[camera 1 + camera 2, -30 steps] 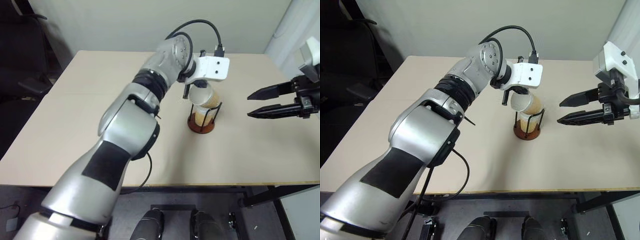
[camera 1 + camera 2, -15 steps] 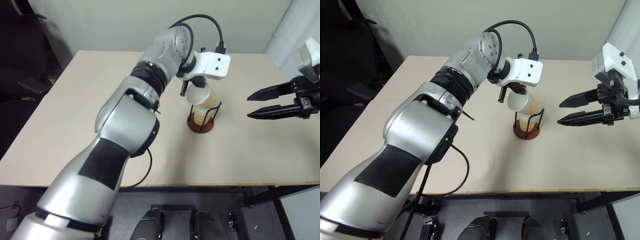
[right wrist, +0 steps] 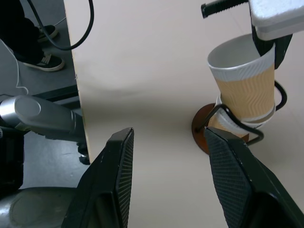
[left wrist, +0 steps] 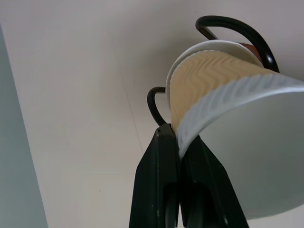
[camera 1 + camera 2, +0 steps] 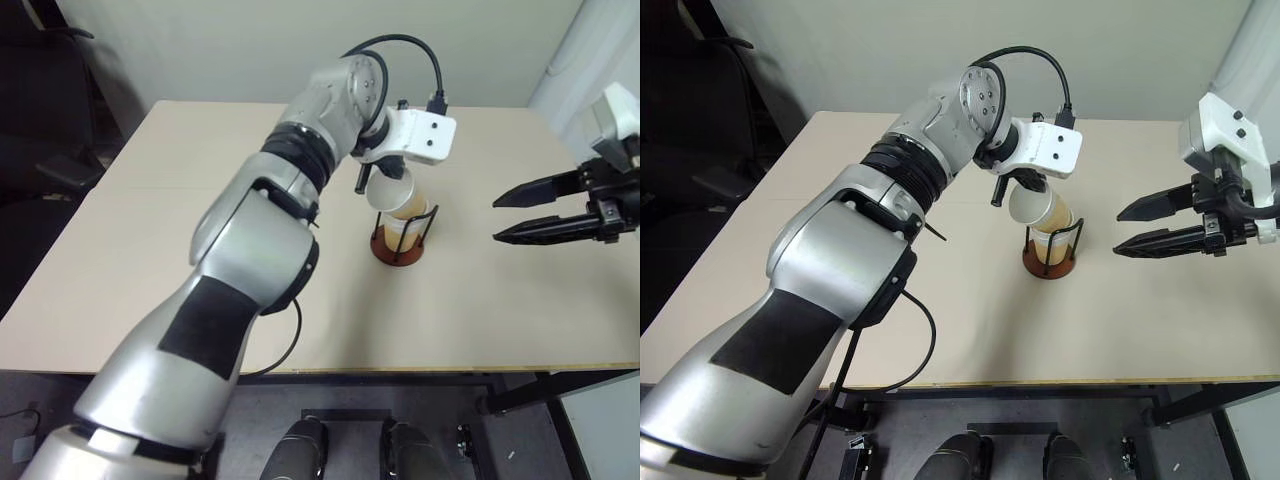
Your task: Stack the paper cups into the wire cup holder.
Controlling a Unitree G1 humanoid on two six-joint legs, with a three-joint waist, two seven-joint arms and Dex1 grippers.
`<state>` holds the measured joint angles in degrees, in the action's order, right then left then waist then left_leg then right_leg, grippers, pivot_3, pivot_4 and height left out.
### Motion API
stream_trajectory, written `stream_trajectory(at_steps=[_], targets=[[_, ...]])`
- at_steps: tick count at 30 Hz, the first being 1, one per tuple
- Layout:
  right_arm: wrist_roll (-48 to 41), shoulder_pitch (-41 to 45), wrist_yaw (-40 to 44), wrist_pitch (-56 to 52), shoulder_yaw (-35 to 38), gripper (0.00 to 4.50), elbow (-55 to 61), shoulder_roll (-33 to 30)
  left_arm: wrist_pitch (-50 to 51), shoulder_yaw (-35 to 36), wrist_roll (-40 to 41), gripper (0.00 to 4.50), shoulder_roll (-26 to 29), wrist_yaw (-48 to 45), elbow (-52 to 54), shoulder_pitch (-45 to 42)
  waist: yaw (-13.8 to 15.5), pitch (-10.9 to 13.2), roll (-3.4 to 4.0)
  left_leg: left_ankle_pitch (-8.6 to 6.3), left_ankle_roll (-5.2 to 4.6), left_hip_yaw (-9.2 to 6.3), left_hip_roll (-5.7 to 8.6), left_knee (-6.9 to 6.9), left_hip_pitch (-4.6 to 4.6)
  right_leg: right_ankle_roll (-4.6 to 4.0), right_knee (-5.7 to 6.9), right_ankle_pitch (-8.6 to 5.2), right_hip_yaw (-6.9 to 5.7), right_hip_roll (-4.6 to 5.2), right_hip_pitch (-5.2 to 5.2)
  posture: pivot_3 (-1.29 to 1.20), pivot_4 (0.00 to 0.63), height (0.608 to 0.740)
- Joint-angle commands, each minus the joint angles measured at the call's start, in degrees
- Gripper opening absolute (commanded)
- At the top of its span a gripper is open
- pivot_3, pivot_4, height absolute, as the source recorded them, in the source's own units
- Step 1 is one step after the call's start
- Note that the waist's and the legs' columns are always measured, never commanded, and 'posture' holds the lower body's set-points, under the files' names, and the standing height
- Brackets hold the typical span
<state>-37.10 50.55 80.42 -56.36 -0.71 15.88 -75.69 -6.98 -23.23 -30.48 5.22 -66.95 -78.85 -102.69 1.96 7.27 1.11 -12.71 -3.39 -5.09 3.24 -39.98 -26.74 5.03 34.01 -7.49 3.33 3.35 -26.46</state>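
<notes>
The left gripper (image 4: 179, 142) is pinching the rim of a tilted paper cup (image 3: 244, 85), its foot sitting in the cup nested in the wire cup holder (image 3: 223, 124) mid-table. The right wrist view is showing that nesting, while the right gripper (image 5: 1130, 230) is hanging open and empty beside it.

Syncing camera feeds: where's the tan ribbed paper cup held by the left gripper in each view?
Left eye: centre, above holder, tan ribbed paper cup.
Right eye: centre-right.
Left wrist: right side, close up.
Right wrist: upper right.
Shared landmark: black wire cup holder with reddish-brown base.

The paper cup (image 3: 243, 78) has a bumpy, wavy tan side and a smooth white rim. The wire cup holder (image 3: 266, 118) is thin shiny black wire. The tabletop (image 5: 180, 250) looks smooth and dull.
</notes>
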Motion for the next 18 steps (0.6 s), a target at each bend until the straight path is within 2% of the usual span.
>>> stream_trajectory(at_steps=[1,4,7,16,18], targets=[[-1.13,0.02,0.13,-0.40,2.26,2.33,1.10,-1.36,-0.63,-0.64,-0.73,0.06,-0.46,0.25,0.20,-0.46,0.00,0.00,0.00,0.00,0.00,0.00,0.00,0.00,0.00,0.00,0.00,0.00,0.00,0.00,0.00,0.00,0.150,0.740],[-1.71,-1.01,-0.07,-0.86,2.70,2.33,1.68,-1.51,-1.16,-0.91,-1.02,0.06,-0.59,0.20,0.24,-0.31,0.00,0.00,0.00,0.00,0.00,0.00,0.00,0.00,0.00,0.01,-0.01,0.00,0.01,0.00,0.00,0.00,0.150,0.740],[-2.10,-1.35,-0.35,-0.95,2.87,2.33,1.83,-1.65,-0.97,-0.68,-1.04,0.64,-0.65,0.56,0.21,-0.53,0.00,0.00,0.00,0.00,0.00,0.00,0.00,0.00,0.00,0.02,0.00,-0.01,0.01,0.00,0.00,0.00,0.150,0.740],[-2.48,-1.86,-0.47,-0.92,3.00,2.33,1.81,-2.07,-1.65,-0.50,-1.04,3.90,-0.64,2.29,0.25,-0.83,0.00,0.00,0.00,0.00,0.00,0.00,0.00,0.00,0.00,0.03,0.00,-0.02,0.01,0.00,0.00,0.00,0.150,0.740],[-2.40,-1.99,-0.39,-0.66,2.98,2.33,1.62,-2.24,-1.65,-0.38,-0.95,4.13,-0.46,2.47,0.22,-0.81,0.00,0.00,0.00,0.00,-0.01,0.00,0.00,0.00,0.00,0.03,0.00,-0.02,0.01,0.00,0.00,0.00,0.150,0.740]])
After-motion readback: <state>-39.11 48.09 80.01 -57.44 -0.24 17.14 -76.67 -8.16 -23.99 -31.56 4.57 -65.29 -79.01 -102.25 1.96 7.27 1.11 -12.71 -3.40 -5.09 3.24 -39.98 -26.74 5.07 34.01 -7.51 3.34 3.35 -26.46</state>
